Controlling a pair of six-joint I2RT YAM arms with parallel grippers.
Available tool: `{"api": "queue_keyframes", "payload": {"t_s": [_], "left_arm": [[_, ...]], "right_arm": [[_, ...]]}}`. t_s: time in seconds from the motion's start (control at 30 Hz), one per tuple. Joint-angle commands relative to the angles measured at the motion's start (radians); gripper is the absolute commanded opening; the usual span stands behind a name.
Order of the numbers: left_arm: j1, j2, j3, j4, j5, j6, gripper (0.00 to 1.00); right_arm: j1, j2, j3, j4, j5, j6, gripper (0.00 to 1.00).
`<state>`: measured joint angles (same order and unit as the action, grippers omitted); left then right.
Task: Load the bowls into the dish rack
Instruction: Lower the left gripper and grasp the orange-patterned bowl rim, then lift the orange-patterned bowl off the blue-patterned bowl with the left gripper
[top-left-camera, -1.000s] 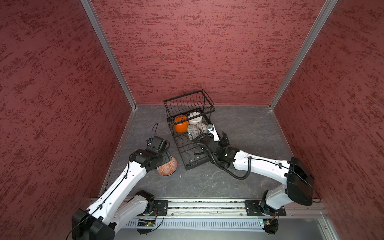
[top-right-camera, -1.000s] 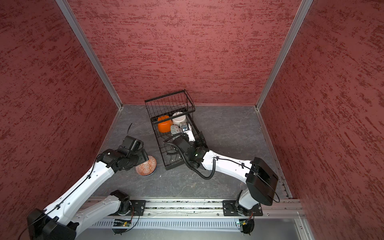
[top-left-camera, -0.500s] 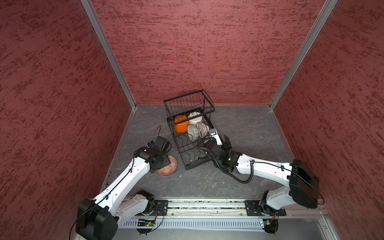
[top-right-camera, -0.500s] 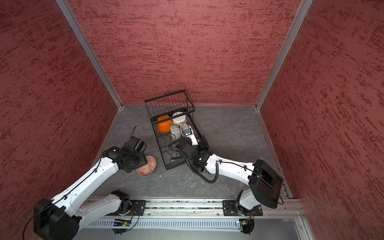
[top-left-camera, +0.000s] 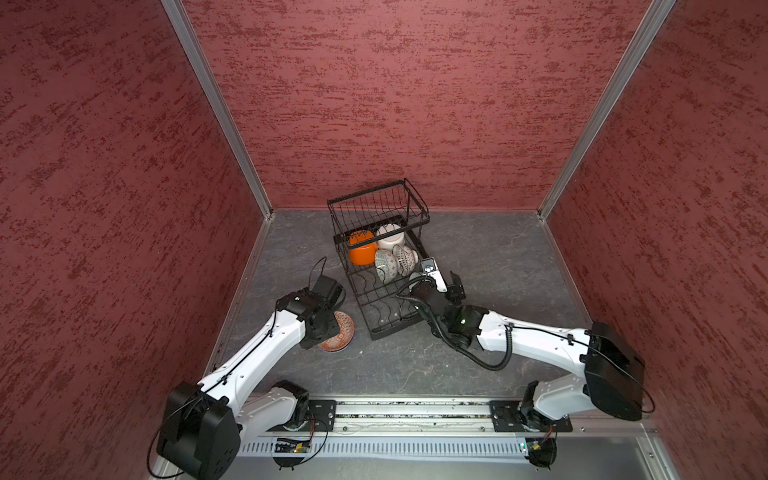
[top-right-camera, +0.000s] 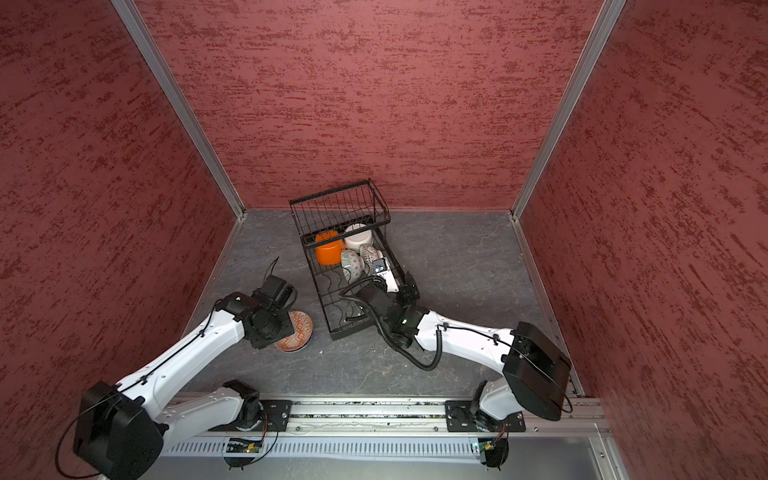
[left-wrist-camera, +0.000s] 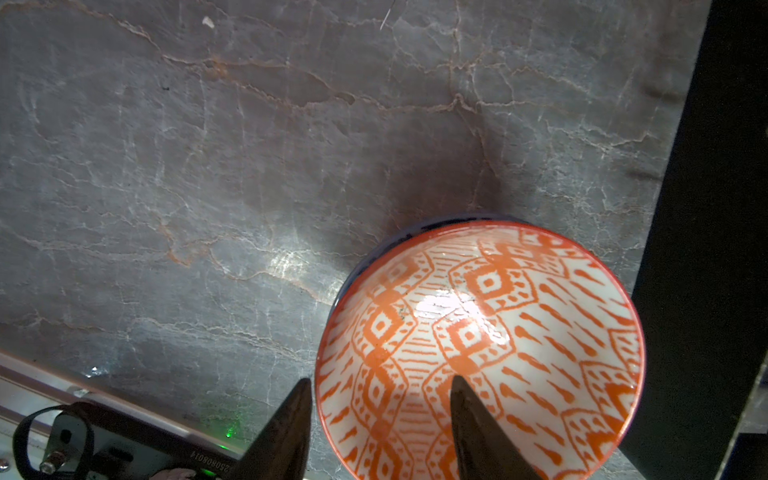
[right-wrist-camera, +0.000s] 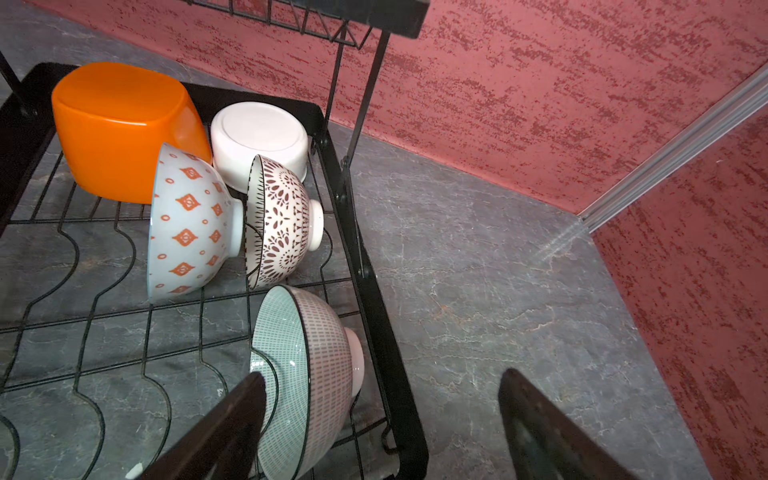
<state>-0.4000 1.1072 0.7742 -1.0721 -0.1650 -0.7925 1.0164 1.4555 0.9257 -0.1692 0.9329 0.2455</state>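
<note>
The orange-patterned bowl (left-wrist-camera: 478, 332) looks glossy ceramic, the dish rack (right-wrist-camera: 376, 316) matt black wire, the tabletop (left-wrist-camera: 208, 166) perhaps stone.

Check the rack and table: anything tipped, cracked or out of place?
Nothing looks cracked or spilled. In the dish rack the orange bowl and white bowl sit upside down and three patterned bowls stand on edge. One orange-patterned bowl is outside, upright on the table, with the left gripper astride its rim.

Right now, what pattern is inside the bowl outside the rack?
Orange-and-white diamond pattern; the bowl shows best in the left wrist view.
</note>
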Motion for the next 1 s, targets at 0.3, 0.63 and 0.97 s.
{"api": "queue_keyframes", "payload": {"t_s": [0.3, 0.63, 0.97], "left_arm": [[0.007, 0.004, -0.075, 0.094, 0.038, -0.01, 0.36], [0.007, -0.031, -0.096, 0.112, 0.043, -0.002, 0.18], [0.006, -0.041, -0.102, 0.123, 0.048, 0.002, 0.07]], "right_arm": [[0.005, -0.021, 0.005, 0.001, -0.002, 0.004, 0.88], [0.005, -0.014, 0.008, -0.006, -0.005, 0.011, 0.88], [0.005, 0.025, 0.03, -0.001, -0.009, 0.003, 0.88]]}}
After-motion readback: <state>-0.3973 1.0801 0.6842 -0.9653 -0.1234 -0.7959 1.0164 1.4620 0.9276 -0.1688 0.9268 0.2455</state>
